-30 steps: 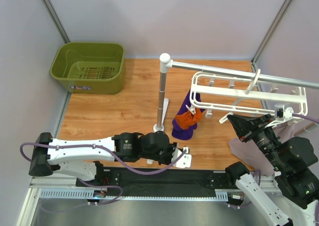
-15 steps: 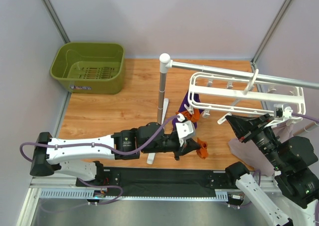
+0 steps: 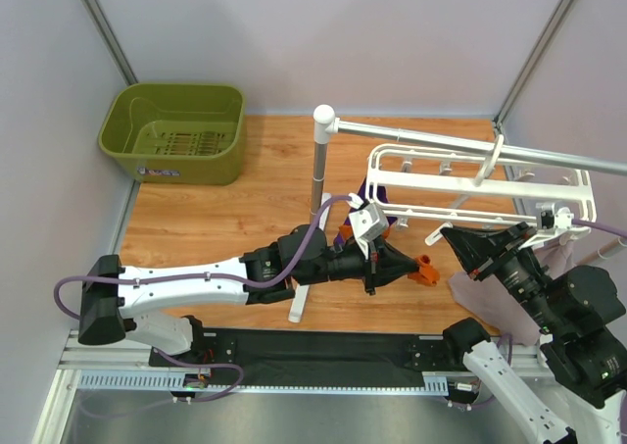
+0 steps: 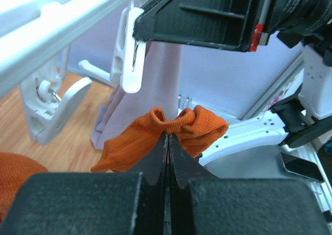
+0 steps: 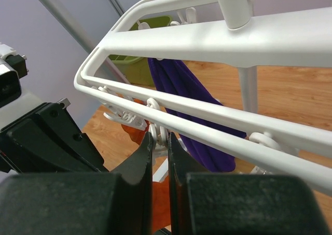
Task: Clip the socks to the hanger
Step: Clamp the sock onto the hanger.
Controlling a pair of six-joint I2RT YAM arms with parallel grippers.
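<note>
My left gripper [image 3: 409, 268] is shut on one orange sock [image 3: 424, 270] and holds it in the air just below the white hanger [image 3: 470, 184]. In the left wrist view the sock [image 4: 179, 127] bunches over my shut jaws [image 4: 167, 135], under a dangling clip [image 4: 129, 58]. My right gripper [image 3: 437, 236] is shut on a hanger clip [image 5: 160, 122] at the frame's near rail [image 5: 218, 115]; the sock [image 5: 162, 204] shows below its jaws [image 5: 160, 136]. The second sock [image 3: 345, 234] lies mostly hidden behind my left arm.
A dark purple cloth [image 3: 382, 194] hangs from the hanger. A pale lilac cloth [image 3: 490, 297] lies at the right. The silver rail on its white post [image 3: 318, 179] stands mid-table. A green basket [image 3: 176, 130] sits at the back left.
My left arm has lifted from the table's front and reached right, bringing the orange sock up beside my right gripper. The right arm has hardly moved.
</note>
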